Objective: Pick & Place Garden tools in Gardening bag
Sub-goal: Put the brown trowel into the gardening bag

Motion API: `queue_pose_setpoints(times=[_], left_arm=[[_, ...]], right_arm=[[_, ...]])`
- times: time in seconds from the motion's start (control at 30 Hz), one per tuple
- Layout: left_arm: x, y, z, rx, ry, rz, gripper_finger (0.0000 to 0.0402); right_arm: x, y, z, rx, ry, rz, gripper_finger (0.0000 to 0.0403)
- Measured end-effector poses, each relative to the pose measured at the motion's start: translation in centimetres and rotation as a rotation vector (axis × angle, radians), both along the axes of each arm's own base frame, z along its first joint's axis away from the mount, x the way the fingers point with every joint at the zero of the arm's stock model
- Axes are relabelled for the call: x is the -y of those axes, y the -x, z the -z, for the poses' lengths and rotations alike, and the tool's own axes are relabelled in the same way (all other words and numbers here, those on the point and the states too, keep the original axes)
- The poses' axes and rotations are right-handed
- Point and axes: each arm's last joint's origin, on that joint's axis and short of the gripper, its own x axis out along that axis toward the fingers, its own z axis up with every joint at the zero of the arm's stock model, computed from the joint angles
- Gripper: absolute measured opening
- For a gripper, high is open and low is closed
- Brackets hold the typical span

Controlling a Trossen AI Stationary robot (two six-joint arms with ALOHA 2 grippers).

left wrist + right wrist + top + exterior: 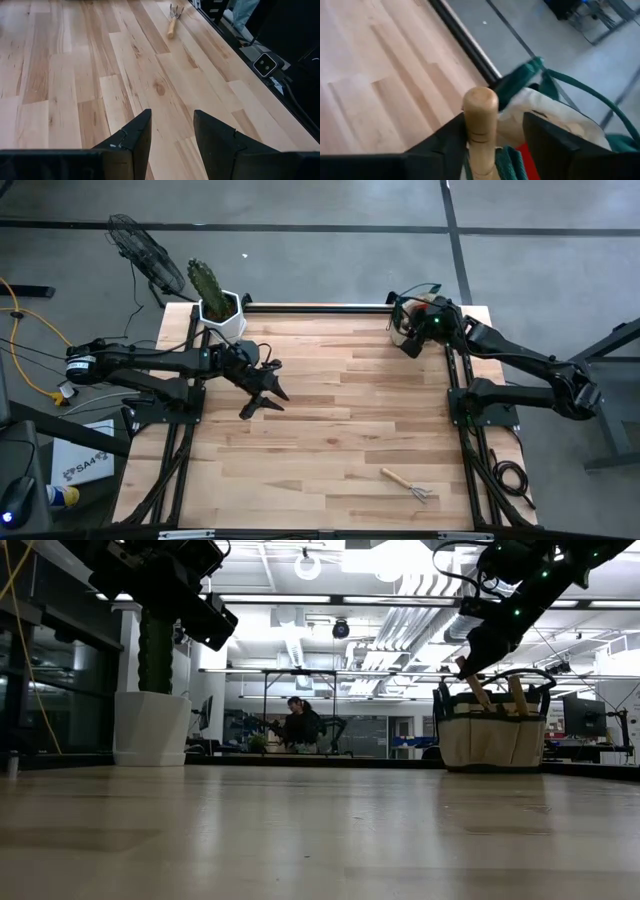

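The tan gardening bag (415,323) with green trim stands at the table's far right corner; it also shows in the low view (493,735). Two wooden handles (480,692) stick up out of it, and something red (527,155) lies inside. My right gripper (492,135) is open just above the bag, its fingers on either side of one handle's rounded end (480,107). A small rake (408,483) with a wooden handle lies on the table near its right front; it also shows in the left wrist view (172,22). My left gripper (265,392) is open and empty above the table's left middle. My right gripper comes at the bag from above, slanting down. The wooden handle's free end (481,120) stands upright between the fingers, close against one finger (452,142), with a gap to the other. I cannot tell whether that finger touches it.
A white hexagonal pot with a cactus (220,308) stands at the table's far left corner. A fan (140,242) stands on the floor beyond it. Bare wooden tabletop (340,410) lies between the arms. A person (298,725) sits far off in the room.
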Motion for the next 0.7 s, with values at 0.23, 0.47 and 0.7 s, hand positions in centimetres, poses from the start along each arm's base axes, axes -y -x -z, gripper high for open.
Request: queue_pose_setpoints(times=[0.23, 0.47, 0.7], left_arm=[[0.0, 0.0, 0.0, 0.0, 0.001, -0.001, 0.0143], [0.0, 0.0, 0.0, -0.002, 0.005, -0.003, 0.0143], [0.01, 0.02, 0.03, -0.012, 0.016, -0.01, 0.0143]], right_arm=[[0.15, 0.26, -0.09, 0.076, -0.018, 0.174, 0.0249], [0.17, 0.28, -0.09, 0.142, -0.056, 0.237, 0.0254], [-0.1, 0.6, -0.56, 0.248, -0.093, 0.302, 0.0254]])
